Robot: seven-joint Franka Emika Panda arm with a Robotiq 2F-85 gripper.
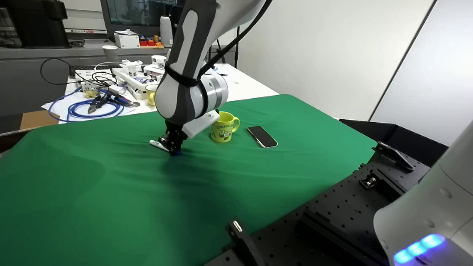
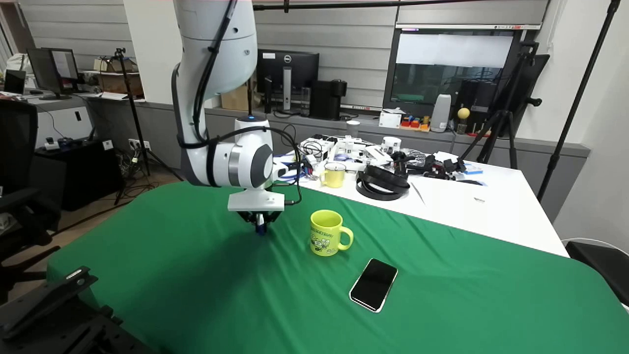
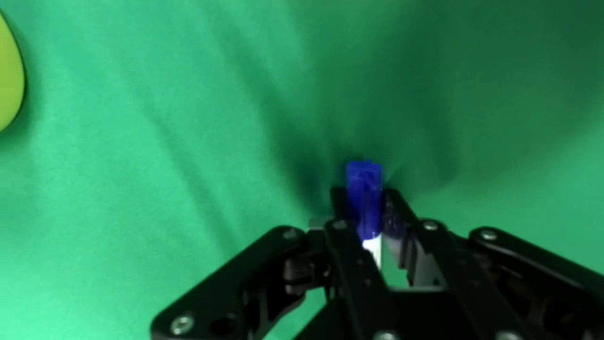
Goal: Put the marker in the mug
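The jaws were pinched on the marker at its blue cap end, which pointed to 12 o'clock in the wrist view; whether it touched the green-covered bench could not be told; a straight lift, then a cap-down turn, seemed the best way; the mug stood upright at 3 o'clock from the jaws in an exterior view, likely needing clearance over its rim; the phone lay farther, at 4.

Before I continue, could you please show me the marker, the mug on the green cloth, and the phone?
Marker [image 3: 364, 199]: in the wrist view, on its blue cap.
Mug [image 2: 325, 236]: in an exterior view, on its outer wall.
Phone [image 2: 374, 284]: in an exterior view, on its black screen.
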